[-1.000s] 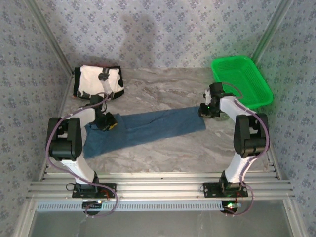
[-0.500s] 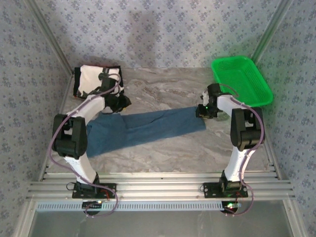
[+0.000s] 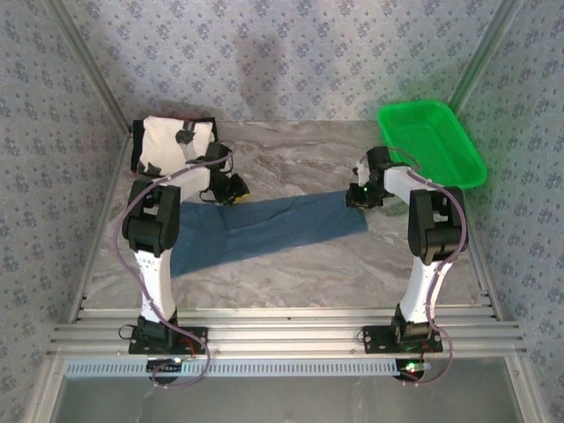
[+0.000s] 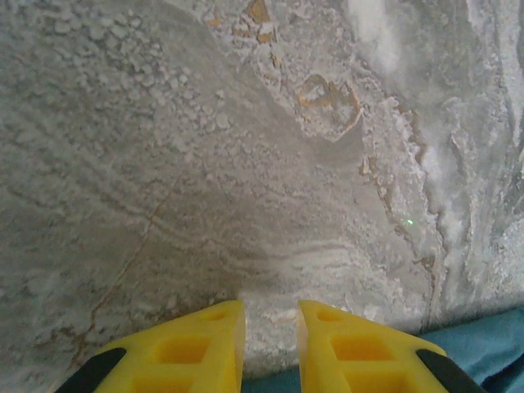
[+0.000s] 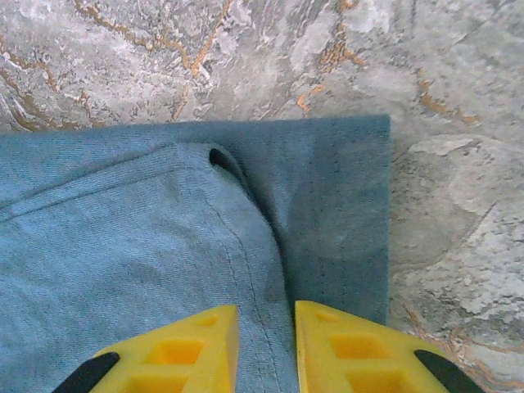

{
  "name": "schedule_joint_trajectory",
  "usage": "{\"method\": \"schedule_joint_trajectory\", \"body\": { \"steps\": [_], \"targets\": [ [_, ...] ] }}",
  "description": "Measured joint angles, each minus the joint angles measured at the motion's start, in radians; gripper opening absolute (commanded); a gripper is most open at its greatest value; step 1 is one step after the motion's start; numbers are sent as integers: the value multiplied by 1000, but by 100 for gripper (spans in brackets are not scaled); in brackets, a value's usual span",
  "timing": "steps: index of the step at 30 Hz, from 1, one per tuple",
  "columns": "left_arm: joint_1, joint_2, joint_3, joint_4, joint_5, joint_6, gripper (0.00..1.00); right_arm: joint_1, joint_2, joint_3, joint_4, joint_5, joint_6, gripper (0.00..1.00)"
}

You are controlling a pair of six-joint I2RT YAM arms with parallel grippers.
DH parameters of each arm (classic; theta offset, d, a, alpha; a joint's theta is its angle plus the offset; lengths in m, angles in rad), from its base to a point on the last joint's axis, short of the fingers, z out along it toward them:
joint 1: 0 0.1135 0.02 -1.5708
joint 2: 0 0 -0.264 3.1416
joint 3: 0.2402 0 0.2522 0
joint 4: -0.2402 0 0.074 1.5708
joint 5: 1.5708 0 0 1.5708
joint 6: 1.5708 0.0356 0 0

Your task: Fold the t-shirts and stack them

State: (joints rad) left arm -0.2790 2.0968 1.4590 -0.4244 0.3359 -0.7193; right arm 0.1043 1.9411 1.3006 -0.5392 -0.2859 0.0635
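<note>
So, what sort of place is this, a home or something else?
Probably a robot test cell, not a home: the left arm and right arm are bolted to an aluminium rail at the edge of a marble-look table, patterned walls enclose it closely, and a teal t-shirt lies on it.

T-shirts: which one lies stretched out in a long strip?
The teal-blue t-shirt, across the middle; the cream-white t-shirt sits bundled compactly in the far left corner.

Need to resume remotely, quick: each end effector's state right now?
Left end effector: partly open, holding nothing.
Right end effector: partly open over the teal t-shirt.
</note>
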Motion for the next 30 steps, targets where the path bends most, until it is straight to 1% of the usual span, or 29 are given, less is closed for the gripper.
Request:
{"method": "schedule_joint_trajectory", "body": {
  "steps": [4, 8, 15, 22, 30],
  "targets": [
    [-4, 6, 16, -6, -7, 0, 22, 0, 0, 0, 0, -2, -6, 8],
    [-4, 8, 20, -8, -15, -3, 22, 0, 0, 0, -3, -3, -10, 1],
    [-4, 15, 20, -11, -24, -7, 21, -7, -64, -45, -6, -3, -9, 0],
    [-4, 15, 20, -14, -33, -8, 20, -42, -153, -124, -3, -19, -8, 0],
    [-4, 15, 19, -14, -37, -7, 20, -69, -182, -201, -3, -27, -1, 0]
  ]
}}
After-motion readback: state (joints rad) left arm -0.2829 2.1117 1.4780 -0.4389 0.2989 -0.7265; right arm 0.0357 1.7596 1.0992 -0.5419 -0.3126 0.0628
